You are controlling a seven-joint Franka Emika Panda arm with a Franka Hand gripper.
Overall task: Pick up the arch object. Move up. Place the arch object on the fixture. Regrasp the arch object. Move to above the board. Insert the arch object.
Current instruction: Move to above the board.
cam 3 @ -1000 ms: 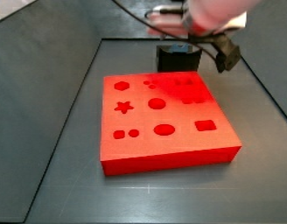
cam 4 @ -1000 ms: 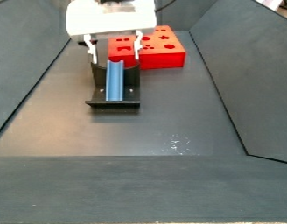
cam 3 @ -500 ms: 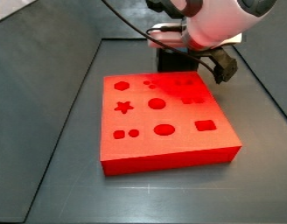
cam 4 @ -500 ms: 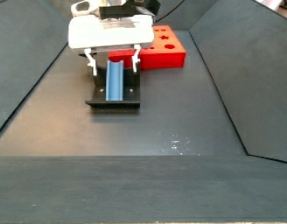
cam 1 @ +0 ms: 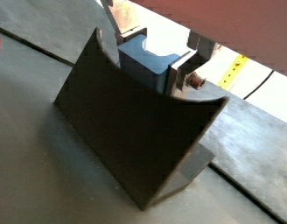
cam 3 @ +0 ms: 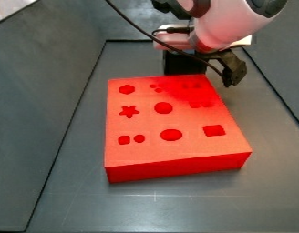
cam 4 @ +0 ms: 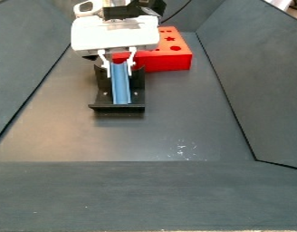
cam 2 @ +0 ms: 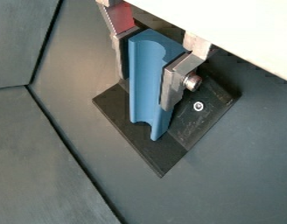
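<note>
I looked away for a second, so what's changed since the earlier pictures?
The tool came down over the fixture, and its fingers closed in against the arch object standing there. The arch object, fixture and board stayed put.

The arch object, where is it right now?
The arch object rests on the fixture, in front of the board in a side view, with the gripper straddling its far end.

- End effector sits over the fixture, fingers flanking the arch object.
- Board stands just behind the fixture, blocking that side.
- Floor in front is open; sloped walls close both sides.
</note>
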